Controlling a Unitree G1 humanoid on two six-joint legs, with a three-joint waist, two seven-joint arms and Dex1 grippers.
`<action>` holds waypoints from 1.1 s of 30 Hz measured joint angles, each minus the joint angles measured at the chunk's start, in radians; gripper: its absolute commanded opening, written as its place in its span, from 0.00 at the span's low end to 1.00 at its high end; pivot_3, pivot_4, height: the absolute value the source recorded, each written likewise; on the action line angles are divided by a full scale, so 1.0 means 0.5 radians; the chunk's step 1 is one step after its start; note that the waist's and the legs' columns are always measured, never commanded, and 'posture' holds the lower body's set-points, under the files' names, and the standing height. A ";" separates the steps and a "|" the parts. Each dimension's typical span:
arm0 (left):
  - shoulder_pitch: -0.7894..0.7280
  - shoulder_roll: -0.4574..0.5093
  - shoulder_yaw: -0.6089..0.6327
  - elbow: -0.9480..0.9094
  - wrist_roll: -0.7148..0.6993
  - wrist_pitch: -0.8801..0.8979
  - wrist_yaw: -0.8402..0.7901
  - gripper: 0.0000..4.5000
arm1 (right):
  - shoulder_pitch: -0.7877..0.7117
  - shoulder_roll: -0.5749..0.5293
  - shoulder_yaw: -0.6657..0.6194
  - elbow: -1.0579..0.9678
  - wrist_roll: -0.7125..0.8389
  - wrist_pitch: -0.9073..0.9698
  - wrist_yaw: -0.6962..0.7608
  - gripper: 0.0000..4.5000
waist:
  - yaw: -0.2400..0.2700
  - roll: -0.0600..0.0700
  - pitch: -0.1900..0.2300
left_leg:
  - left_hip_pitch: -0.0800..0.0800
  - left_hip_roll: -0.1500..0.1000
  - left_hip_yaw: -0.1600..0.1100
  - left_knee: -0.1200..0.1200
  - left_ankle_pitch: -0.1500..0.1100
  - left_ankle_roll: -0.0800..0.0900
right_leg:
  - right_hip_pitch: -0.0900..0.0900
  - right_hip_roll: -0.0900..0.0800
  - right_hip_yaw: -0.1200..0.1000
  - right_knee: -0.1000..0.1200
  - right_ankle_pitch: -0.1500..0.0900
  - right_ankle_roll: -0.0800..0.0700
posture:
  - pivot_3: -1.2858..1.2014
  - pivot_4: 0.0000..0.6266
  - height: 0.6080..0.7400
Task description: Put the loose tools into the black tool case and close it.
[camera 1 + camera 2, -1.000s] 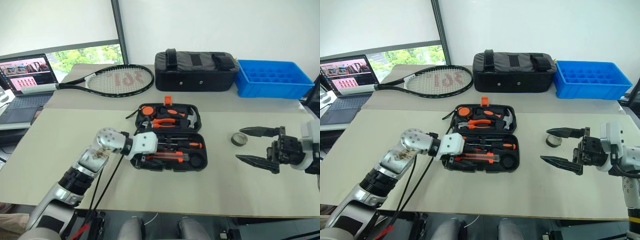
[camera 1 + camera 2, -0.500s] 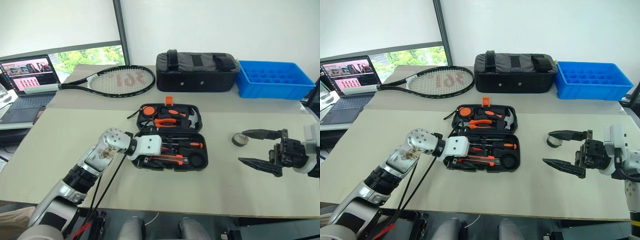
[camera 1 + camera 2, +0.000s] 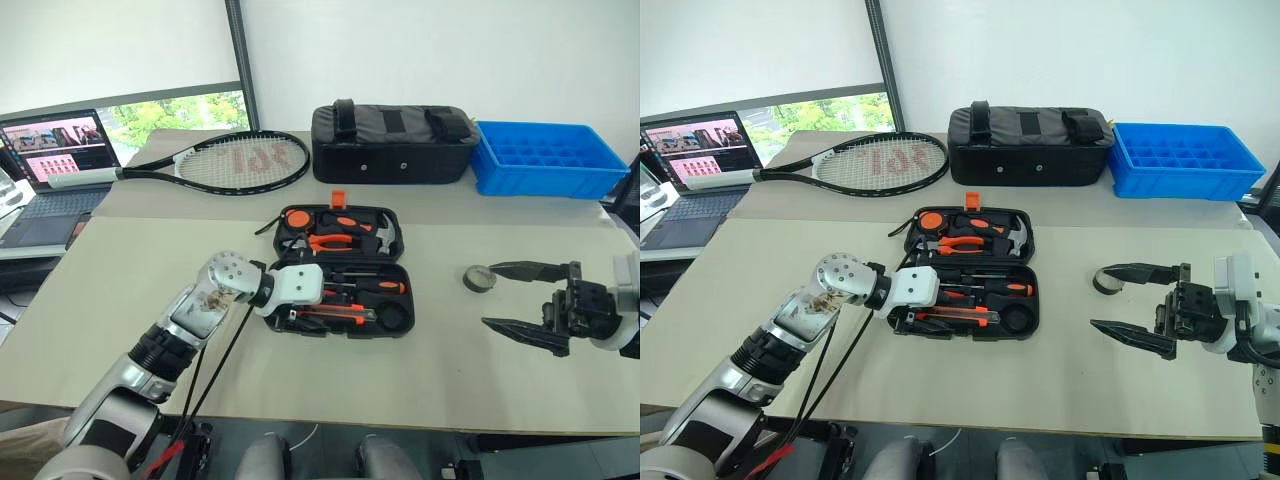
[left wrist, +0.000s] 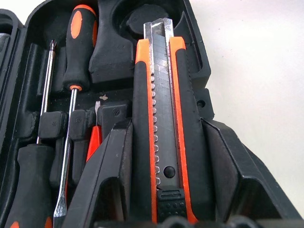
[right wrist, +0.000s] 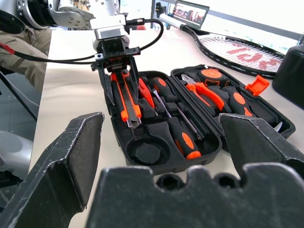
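The black tool case (image 3: 408, 300) lies open in the middle of the table, its orange latch tab (image 3: 337, 200) at the far edge. My left gripper (image 3: 322, 305) reaches over the near half and is shut on the black-and-orange utility knife (image 4: 159, 104), one finger on each side of it. Two black-and-orange screwdrivers (image 4: 76, 52) rest in their slots beside the knife. The small grey tape roll (image 3: 479, 278) sits on the table to the right of the case. Just in front of the roll my right gripper (image 3: 490, 296) hangs wide open, holding nothing.
A tennis racket (image 3: 235, 160), a black fabric bag (image 3: 390, 142) and a blue compartment tray (image 3: 545, 158) line the back of the table. A laptop (image 3: 50, 150) stands at the far left. The case's far half holds pliers (image 3: 335, 242) and other tools.
The whole picture has shifted a little. Both grippers, the knife and the tape roll stay where they were.
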 measured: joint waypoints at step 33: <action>-0.166 -0.064 0.029 0.449 0.099 -0.298 -0.168 0.37 | 0.039 0.012 -0.001 -0.046 0.000 -0.009 -0.052 1.00 | 0.008 0.001 0.000 | -0.004 -0.003 -0.003 -0.002 0.000 0.000 | -0.001 0.000 0.002 -0.004 0.000 0.001 | 0.52 0.24 0.76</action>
